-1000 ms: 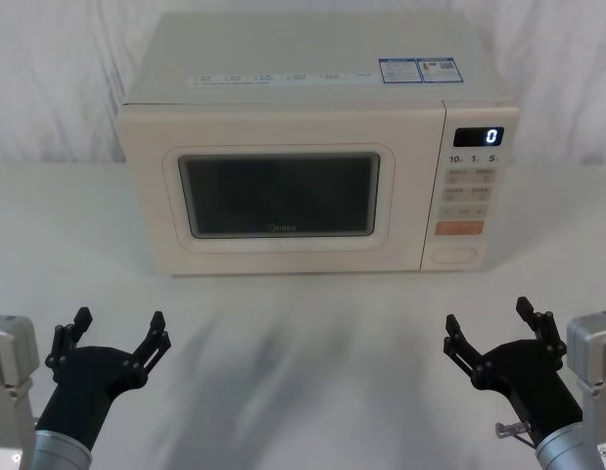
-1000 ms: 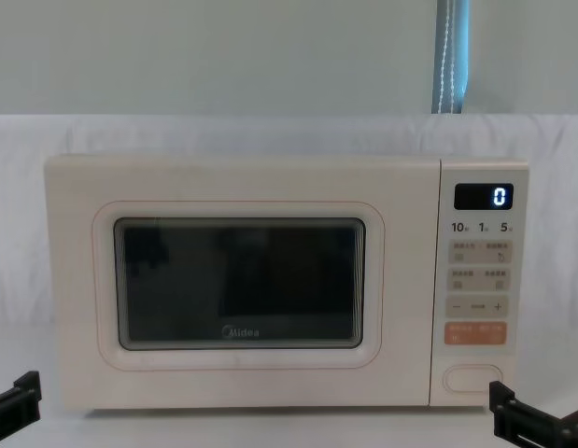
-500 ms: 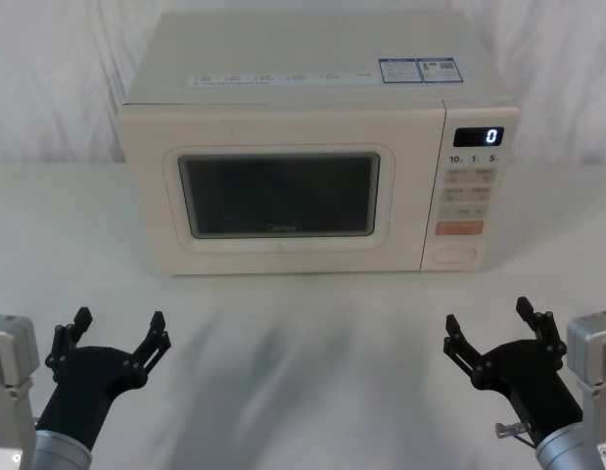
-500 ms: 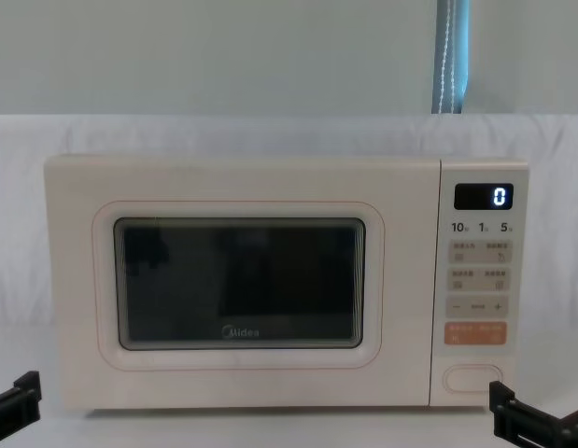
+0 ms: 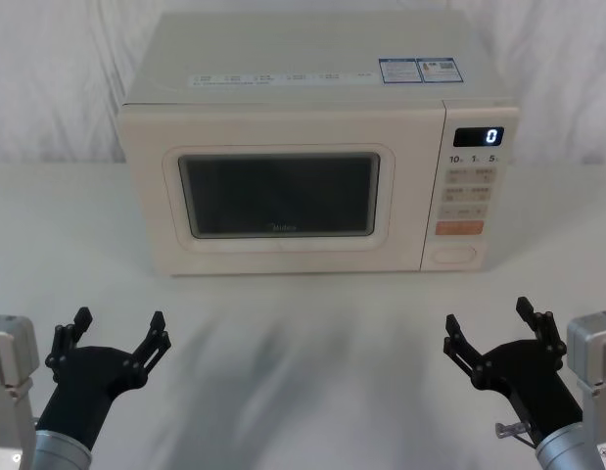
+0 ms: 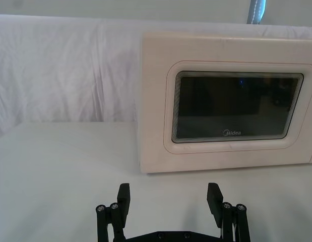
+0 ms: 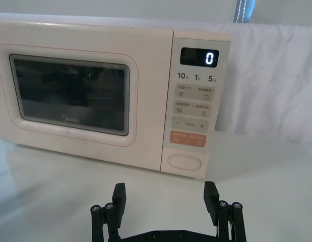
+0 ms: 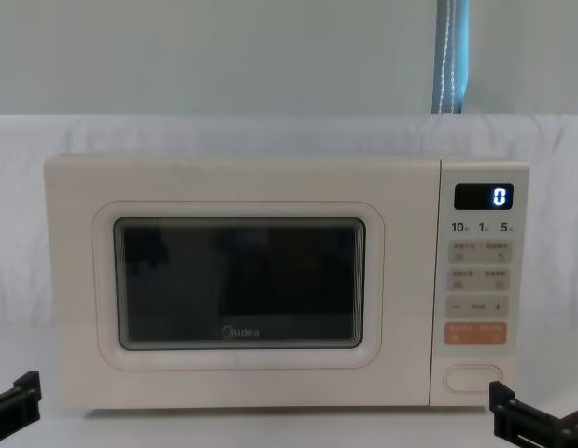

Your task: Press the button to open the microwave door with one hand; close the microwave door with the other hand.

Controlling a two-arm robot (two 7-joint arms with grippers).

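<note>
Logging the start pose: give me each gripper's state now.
Left gripper: open, holding nothing.
Right gripper: open, holding nothing.

Matte black two-finger grippers — small screws, grey metal wrist blocks.

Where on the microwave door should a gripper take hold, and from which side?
The microwave door is shut flush with no handle, so nothing offers a grip yet. Its free edge meets the control panel; once the button releases it, come from the front and hook that right edge.
</note>
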